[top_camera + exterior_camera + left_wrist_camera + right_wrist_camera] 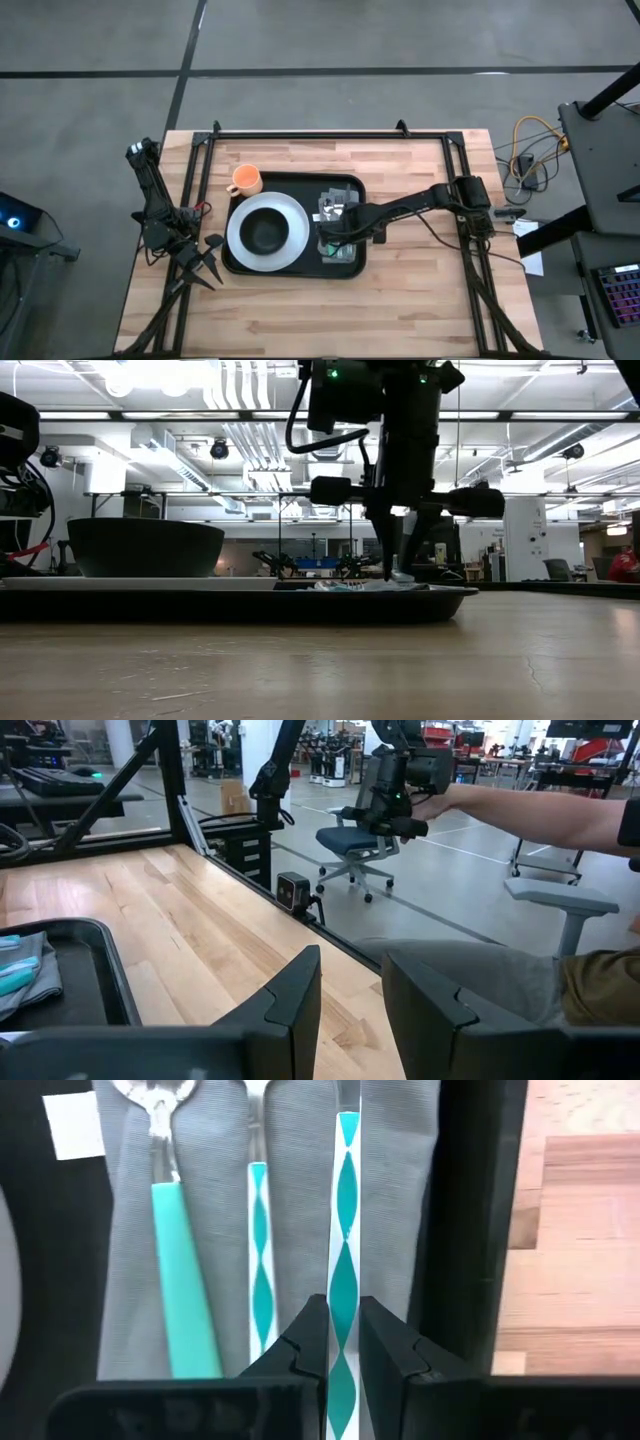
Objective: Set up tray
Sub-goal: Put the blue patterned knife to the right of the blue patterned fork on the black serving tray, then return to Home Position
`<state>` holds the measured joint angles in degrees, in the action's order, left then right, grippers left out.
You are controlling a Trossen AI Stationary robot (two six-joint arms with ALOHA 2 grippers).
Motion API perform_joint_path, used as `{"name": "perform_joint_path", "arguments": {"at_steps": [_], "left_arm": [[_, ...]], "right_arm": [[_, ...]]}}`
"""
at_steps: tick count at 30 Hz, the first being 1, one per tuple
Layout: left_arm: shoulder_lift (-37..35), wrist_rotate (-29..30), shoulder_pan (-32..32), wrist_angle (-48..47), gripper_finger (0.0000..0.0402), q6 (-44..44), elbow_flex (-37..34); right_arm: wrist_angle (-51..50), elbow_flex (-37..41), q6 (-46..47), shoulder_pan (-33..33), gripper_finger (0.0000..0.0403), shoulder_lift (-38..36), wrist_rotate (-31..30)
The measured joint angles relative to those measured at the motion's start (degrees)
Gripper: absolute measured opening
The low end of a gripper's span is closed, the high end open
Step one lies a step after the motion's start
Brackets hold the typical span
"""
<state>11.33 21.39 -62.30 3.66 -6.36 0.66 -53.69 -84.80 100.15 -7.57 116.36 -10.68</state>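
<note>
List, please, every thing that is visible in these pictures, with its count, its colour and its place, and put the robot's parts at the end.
tray: one, black, middle of the wooden table.
plate: one, white, left part of the tray.
bowl: one, black, on the plate.
cup: one, orange, at the tray's far left corner.
napkin: one, grey, right part of the tray.
cutlery: three pieces on the napkin; solid teal handle, two teal-and-white patterned handles.
person's arm: one, beyond the table, left wrist view.
left gripper: dark, open, left of the tray.
right gripper: dark, shut on a patterned handle.
</note>
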Motion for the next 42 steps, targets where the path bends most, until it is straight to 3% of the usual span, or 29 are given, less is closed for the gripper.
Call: {"name": "perform_joint_path", "arguments": {"at_steps": [5, 16, 25, 28, 33, 38, 42], "left_arm": [[0.0, 0.0, 0.0, 0.0, 0.0091, 0.0, 0.0], [0.0, 0.0, 0.0, 0.0, 0.0091, 0.0, 0.0], [0.0, 0.0, 0.0, 0.0, 0.0091, 0.0, 0.0], [0.0, 0.0, 0.0, 0.0, 0.0091, 0.0, 0.0], [0.0, 0.0, 0.0, 0.0, 0.0091, 0.0, 0.0], [0.0, 0.0, 0.0, 0.0, 0.0091, 0.0, 0.0], [0.0, 0.0, 0.0, 0.0, 0.0091, 0.0, 0.0]], "right_arm": [[0.2, 0.6, -1.4, 0.0, 0.0032, 0.0, 0.0], [0.4, 0.6, -7.4, 1.0, 0.0115, 0.0, 0.2], [1.7, 0.2, -18.9, 2.8, 0.0136, 0.0, 0.0], [6.8, -0.2, -28.6, 2.6, 0.0134, 0.0, -0.9], [22.3, -1.0, -54.5, -0.9, 0.0136, 0.0, -10.6], [43.2, 1.2, -90.7, -10.1, 0.0134, 0.0, -17.1], [54.7, 7.2, -98.1, -14.5, 0.0126, -3.4, -23.1]]}}
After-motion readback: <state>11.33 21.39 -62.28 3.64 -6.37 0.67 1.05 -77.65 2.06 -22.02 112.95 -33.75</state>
